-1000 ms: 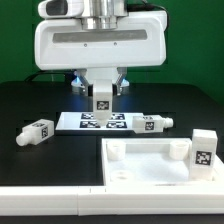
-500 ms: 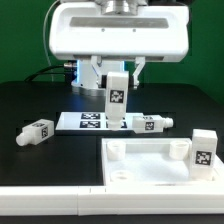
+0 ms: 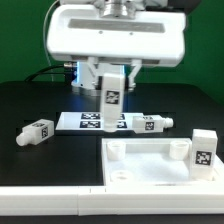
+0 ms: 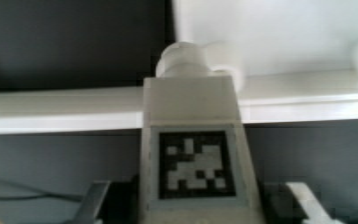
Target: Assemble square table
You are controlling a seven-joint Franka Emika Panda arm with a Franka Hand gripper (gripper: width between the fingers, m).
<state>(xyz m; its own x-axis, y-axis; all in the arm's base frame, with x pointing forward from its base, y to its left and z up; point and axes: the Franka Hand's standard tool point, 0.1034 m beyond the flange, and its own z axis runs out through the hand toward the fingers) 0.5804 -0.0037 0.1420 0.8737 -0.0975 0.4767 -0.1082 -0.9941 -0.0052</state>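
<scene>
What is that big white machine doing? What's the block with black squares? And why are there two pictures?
It's a robot arm. At its end is a grabbing tool with two fingers. One picture comes from a camera standing off to the side. The other comes from a camera on the arm's wrist.

The tool holds a small white table leg with a black-and-white tag. That leg is the big block in the wrist picture.

On the black table, two more legs lie down: the left leg and the right leg, as the side camera sees them. The standing leg is upright in a corner of the square white table top. The flat marker board isn't furniture.
</scene>
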